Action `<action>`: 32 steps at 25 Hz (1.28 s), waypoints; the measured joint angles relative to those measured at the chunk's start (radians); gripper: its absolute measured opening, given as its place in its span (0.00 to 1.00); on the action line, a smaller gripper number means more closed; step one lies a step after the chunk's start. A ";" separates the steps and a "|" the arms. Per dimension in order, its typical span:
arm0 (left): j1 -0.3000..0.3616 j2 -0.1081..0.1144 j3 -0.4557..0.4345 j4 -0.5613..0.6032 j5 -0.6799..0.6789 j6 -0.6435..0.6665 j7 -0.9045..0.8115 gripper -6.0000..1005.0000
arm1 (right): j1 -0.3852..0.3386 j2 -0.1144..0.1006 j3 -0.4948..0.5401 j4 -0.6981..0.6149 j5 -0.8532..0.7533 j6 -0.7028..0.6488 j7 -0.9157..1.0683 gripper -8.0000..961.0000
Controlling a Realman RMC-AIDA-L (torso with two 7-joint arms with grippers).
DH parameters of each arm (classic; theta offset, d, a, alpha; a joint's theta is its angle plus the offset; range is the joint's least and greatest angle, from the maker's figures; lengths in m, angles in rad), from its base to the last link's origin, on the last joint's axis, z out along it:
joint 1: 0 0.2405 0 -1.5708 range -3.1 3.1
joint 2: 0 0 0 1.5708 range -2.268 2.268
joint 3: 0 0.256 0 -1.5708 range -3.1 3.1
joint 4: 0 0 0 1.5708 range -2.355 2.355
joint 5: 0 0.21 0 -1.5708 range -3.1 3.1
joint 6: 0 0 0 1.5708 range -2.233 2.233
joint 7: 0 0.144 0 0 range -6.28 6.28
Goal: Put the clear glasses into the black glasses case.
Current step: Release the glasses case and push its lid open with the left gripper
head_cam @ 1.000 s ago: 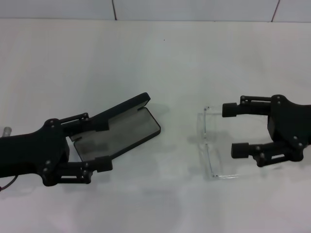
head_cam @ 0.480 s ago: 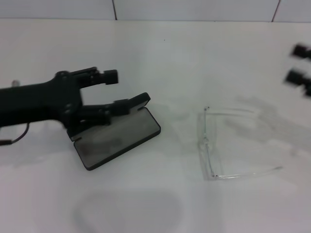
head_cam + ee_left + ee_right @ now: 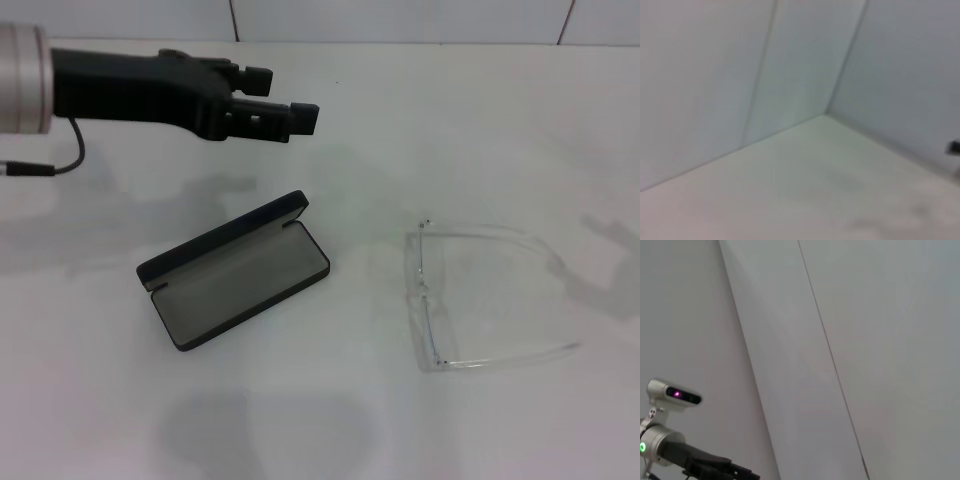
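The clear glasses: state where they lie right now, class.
In the head view the clear glasses lie flat on the white table on the robot's right, arms unfolded, beside but apart from the open black glasses case to their left.

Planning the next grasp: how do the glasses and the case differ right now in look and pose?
The clear glasses are see-through and faint against the white table; the black glasses case is opaque matte black with grey lining. The glasses lie with arms unfolded; the case lies open, lid raised. The glasses sit to the case's right. Both rest untouched on the table.
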 joint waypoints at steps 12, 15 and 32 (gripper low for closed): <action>-0.066 -0.002 0.433 0.140 0.561 -0.078 -0.356 0.86 | -0.004 -0.004 0.005 0.051 -0.010 0.008 -0.073 0.89; -0.079 -0.002 0.456 0.116 0.588 -0.084 -0.365 0.85 | 0.000 -0.006 0.005 0.051 -0.010 0.012 -0.076 0.89; -0.161 -0.003 0.499 -0.050 0.728 -0.112 -0.380 0.71 | 0.021 -0.014 0.005 0.087 -0.008 0.045 -0.114 0.89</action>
